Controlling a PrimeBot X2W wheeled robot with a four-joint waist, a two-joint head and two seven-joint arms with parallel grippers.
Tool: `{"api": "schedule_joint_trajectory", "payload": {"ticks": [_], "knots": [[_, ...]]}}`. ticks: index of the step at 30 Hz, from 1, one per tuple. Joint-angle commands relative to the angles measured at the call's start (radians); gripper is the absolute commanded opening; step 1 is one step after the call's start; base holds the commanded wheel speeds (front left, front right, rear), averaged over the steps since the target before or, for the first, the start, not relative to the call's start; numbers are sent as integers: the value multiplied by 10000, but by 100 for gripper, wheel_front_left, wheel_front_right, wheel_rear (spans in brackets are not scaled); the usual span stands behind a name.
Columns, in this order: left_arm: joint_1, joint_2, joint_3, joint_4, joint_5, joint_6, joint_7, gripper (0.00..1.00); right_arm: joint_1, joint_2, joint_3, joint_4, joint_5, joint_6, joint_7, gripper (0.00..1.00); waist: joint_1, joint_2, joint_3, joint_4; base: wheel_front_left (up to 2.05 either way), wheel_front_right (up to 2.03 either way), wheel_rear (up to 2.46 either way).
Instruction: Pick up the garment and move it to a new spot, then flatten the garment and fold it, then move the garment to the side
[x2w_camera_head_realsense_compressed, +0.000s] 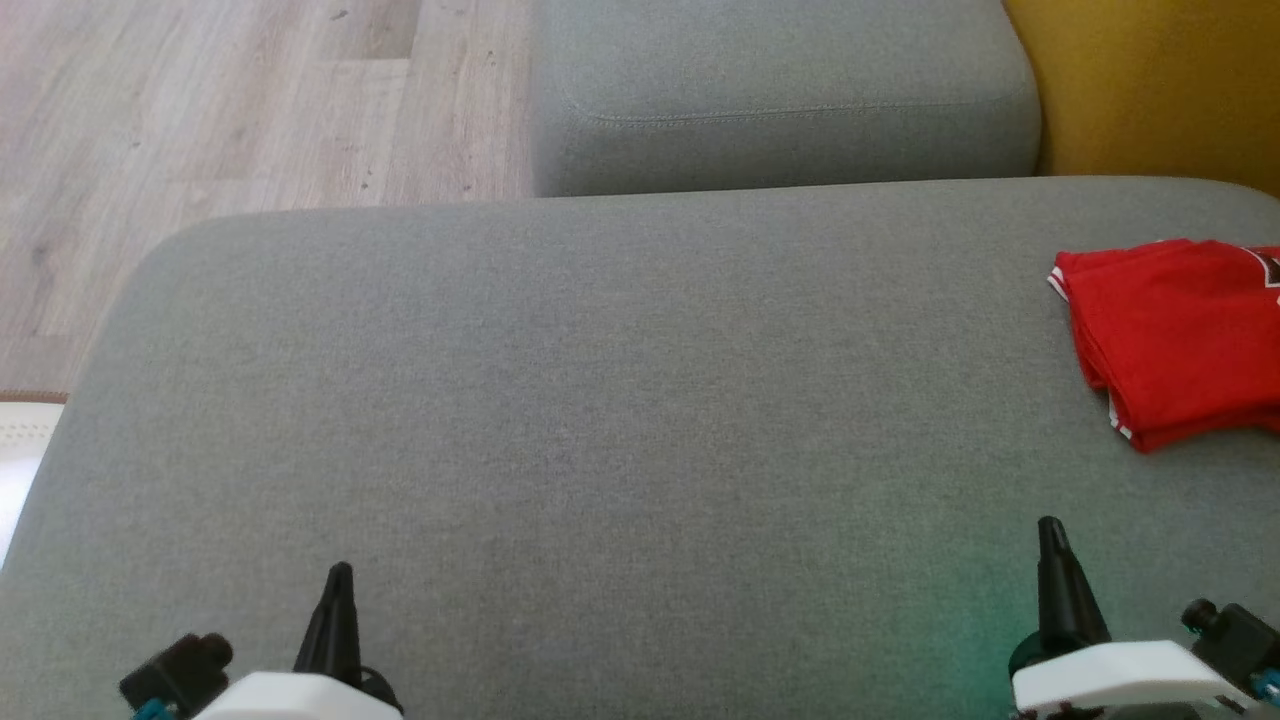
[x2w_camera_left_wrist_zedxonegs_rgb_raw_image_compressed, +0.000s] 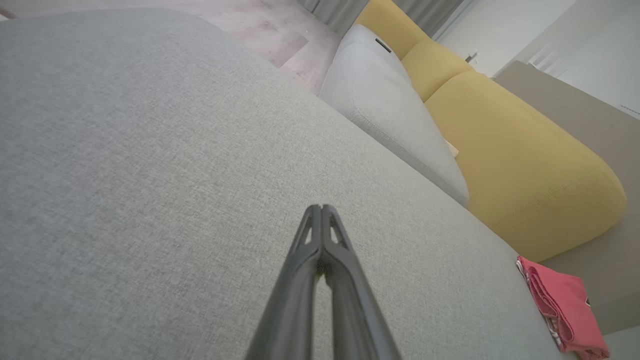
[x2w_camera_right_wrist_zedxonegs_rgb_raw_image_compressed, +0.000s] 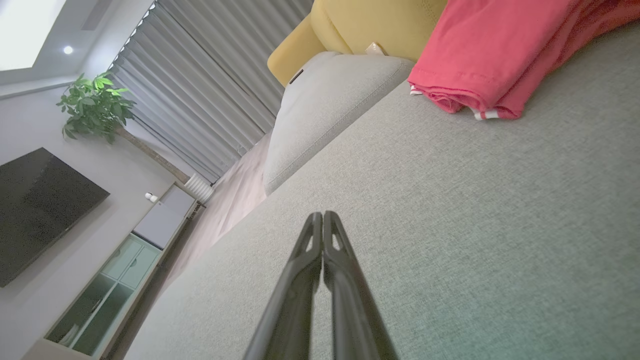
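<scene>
Folded red shirt (x2w_camera_head_realsense_compressed: 1170, 330) on woven grey cushion (x2w_camera_head_realsense_compressed: 600, 400) — far right, beyond right gripper (x2w_camera_head_realsense_compressed: 1049, 530). It and left gripper (x2w_camera_head_realsense_compressed: 340, 575) pinched closed, empty.

Your left gripper (x2w_camera_left_wrist_zedxonegs_rgb_raw_image_compressed: 321, 207) has its fingers pressed together over the gray cushion (x2w_camera_left_wrist_zedxonegs_rgb_raw_image_compressed: 150, 175). The folded red garment (x2w_camera_left_wrist_zedxonegs_rgb_raw_image_compressed: 562, 305) lies far off.

The left gripper (x2w_camera_head_realsense_compressed: 340, 575) sat low at the head view's left and the right gripper (x2w_camera_head_realsense_compressed: 1048, 530) low at its right. Both pointed forward, each with its two dark fingers pressed together at the tips.
</scene>
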Motion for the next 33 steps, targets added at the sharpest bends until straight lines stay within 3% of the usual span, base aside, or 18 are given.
{"api": "schedule_joint_trajectory", "payload": {"ticks": [1, 33], "knots": [[-551, 157, 303, -251, -388, -96, 60, 0, -659, -200, -8, -287, 383, 30, 79, 0, 0, 0, 16, -10, 0, 0, 0], [-1492, 186, 990, 180, -4200, -740, 923, 0, -1345, -236, -477, -206, 3962, 47, 940, 0, 0, 0, 256, -167, 0, 0, 0]]}}
